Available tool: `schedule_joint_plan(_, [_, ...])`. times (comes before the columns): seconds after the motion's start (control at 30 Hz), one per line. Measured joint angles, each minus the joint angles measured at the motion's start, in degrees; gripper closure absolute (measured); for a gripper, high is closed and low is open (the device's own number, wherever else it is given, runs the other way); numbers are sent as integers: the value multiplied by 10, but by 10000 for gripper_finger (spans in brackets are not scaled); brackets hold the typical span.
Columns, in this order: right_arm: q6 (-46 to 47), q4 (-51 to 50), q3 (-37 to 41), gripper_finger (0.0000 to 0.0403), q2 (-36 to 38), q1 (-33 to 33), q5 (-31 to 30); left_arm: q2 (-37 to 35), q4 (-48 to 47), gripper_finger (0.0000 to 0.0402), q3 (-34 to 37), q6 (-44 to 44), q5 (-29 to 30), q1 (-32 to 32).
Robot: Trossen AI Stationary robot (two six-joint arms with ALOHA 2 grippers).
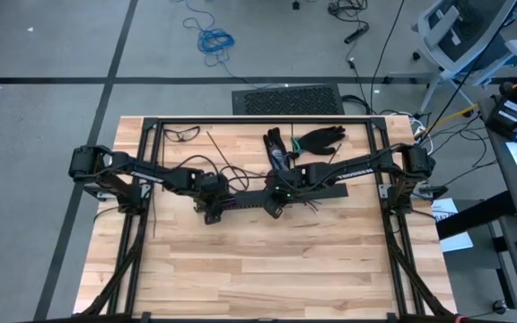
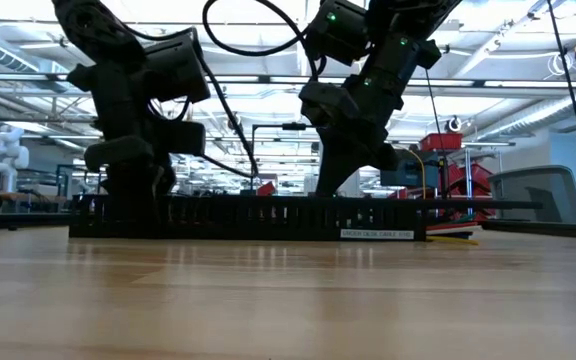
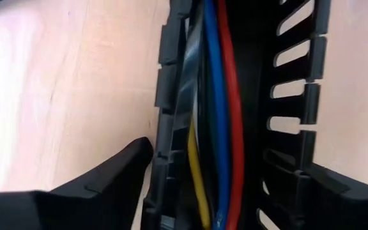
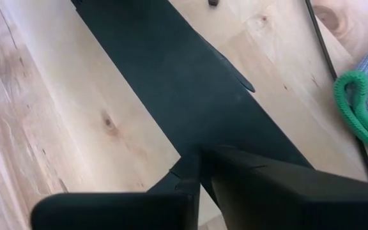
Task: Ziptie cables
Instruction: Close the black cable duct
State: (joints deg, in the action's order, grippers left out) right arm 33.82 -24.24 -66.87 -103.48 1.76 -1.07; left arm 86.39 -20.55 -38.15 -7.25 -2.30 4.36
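Observation:
A long black slotted rail [image 1: 249,202] lies across the middle of the table. Inside it run the cables [image 3: 219,96]: blue, red, yellow and dark wires lying along the channel. My left gripper [image 3: 209,153] points down over the rail's left part [image 1: 212,212], open, one finger outside each slotted wall. My right gripper [image 4: 200,163] is shut, slanting down at the rail's dark top [image 4: 171,83] near its middle [image 1: 281,193]. A thin dark strip [image 4: 337,83], perhaps one of the zipties, lies on the wood beyond it. My right gripper has its shut fingertips [image 4: 190,179] at the rail's dark top, coming from above at a slant. The fingers themselves hide the spot, so I cannot tell whether they touch the rail or have anything between them.
Black gloves [image 1: 317,139], one with a green cuff edge, lie on the far side of the table behind the rail. Safety glasses [image 1: 184,133] sit at the far left. Thin loose strips [image 1: 221,154] lie behind the rail. Bare wood stretches toward the near edge [image 1: 258,269].

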Motion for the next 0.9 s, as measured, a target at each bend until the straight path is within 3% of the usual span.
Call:
schedule_joint_plan(0.33, [0, 4, 0, 324, 0, -1, 1, 1, -40, 41, -25, 13, -2, 14])
schedule_joint_plan(0.9, [-11, 12, 0, 314, 1, 0, 2, -1, 50, 38, -59, 96, 9, 1])
